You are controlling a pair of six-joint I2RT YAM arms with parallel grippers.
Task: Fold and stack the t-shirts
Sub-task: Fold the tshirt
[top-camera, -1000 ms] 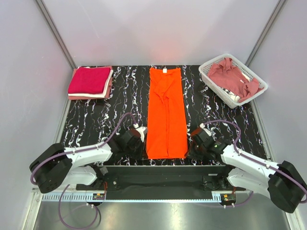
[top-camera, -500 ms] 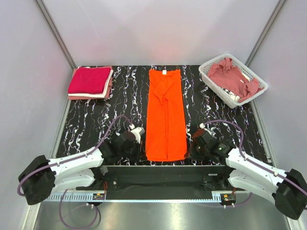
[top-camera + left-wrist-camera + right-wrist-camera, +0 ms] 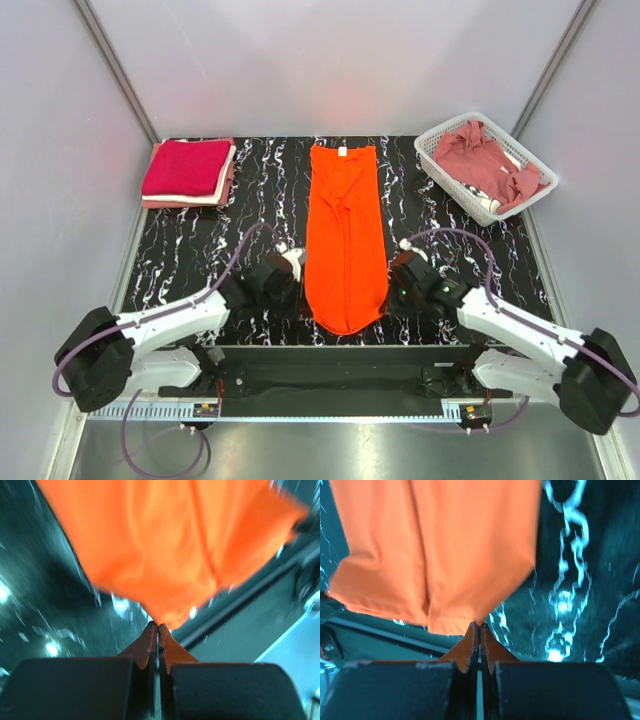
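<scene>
Pinch at both near hem corners.
Left gripper [image 3: 158,626] and right gripper [image 3: 480,625] are each closed tight on a near corner of the orange t-shirt [image 3: 345,230], which lies lengthwise down the middle of the table [image 3: 200,255]; folded t-shirts [image 3: 187,170] sit stacked at the table's far left corner.

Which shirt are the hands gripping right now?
The orange t-shirt, laid lengthwise mid-table: the left hand and right hand each pinch a near corner. The folded stack and the crumpled shirt in the basket lie far off.
</scene>
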